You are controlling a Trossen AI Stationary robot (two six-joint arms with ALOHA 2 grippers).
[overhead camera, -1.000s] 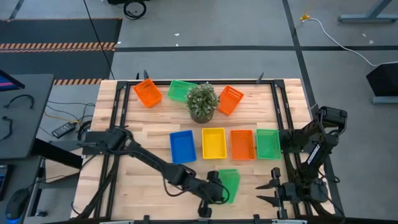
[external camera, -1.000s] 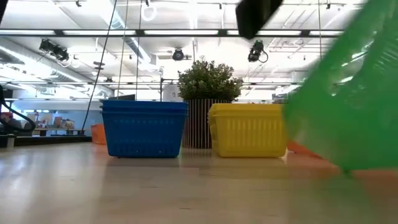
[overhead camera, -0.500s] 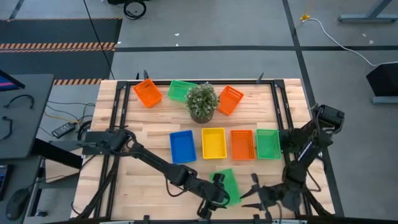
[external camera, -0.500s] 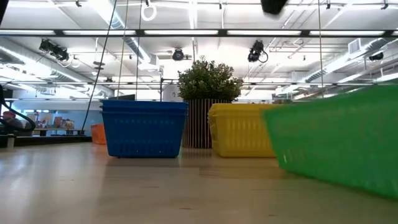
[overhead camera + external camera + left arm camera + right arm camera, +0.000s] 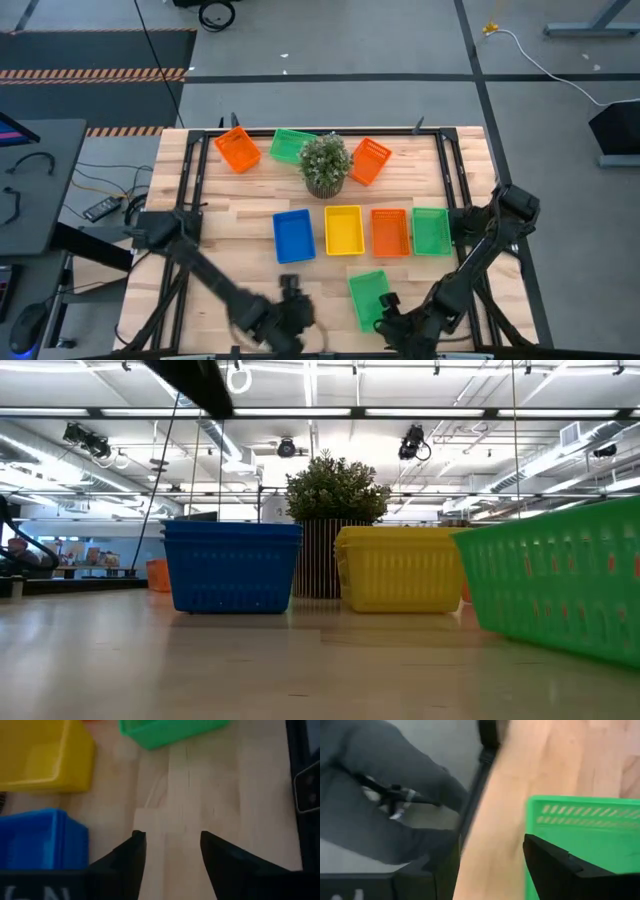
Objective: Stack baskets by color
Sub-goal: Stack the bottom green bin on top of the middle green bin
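Baskets are spread over my wooden table (image 5: pixel 230 240) in two groups. Across the middle I see a row of four, side by side: blue basket (image 5: pixel 293 236), yellow basket (image 5: pixel 343 230), orange basket (image 5: pixel 390 231) and green basket (image 5: pixel 431 230). Along the far edge sit a tilted orange one (image 5: pixel 237 149), a green one (image 5: pixel 291 146) and another tilted orange one (image 5: pixel 369 160), with a potted plant (image 5: pixel 326 163) between the last two. A loose green basket (image 5: pixel 369 298) lies alone near the front edge, flat on the wood and slightly turned.

My left arm reaches from the left side diagonally to the front edge, where the left gripper (image 5: pixel 291 300) sits just left of the loose green basket, apart from it. In its wrist view the left gripper (image 5: pixel 170 842) has its fingers spread over bare wood, holding nothing.

My right arm bends down from the right side, and the right gripper (image 5: pixel 388 312) sits at the front edge just beside the loose green basket's near right corner. In its wrist view the fingers are spread wide, one over the basket's rim; I cannot tell whether it touches.

All baskets I can see into look empty.
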